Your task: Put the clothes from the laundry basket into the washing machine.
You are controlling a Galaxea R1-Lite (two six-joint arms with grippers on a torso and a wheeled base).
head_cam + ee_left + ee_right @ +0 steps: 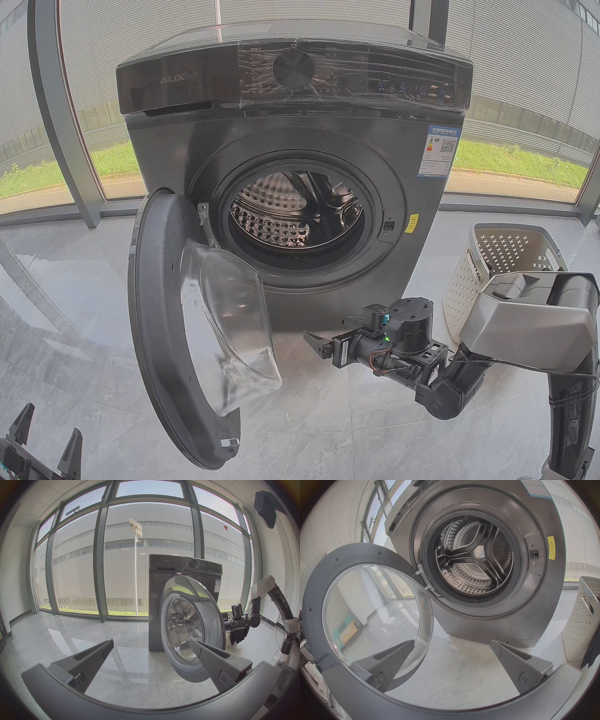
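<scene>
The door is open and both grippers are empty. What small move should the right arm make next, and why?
Probably swing the right gripper away from the grey washing machine toward the white perforated laundry basket beside it. It is open and holds nothing, the steel drum looks empty, and the round door already stands open.

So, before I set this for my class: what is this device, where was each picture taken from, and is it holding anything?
It is a robot with two arms, each ending in a two-fingered gripper. One picture looks down from its head; the other two come from cameras on its wrists. On the floor stand a washing machine, its door swung open and its drum empty, and a laundry basket to the robot's right. The right gripper hangs low before the machine, the left gripper low, left of the door. Both are open and hold nothing.
</scene>
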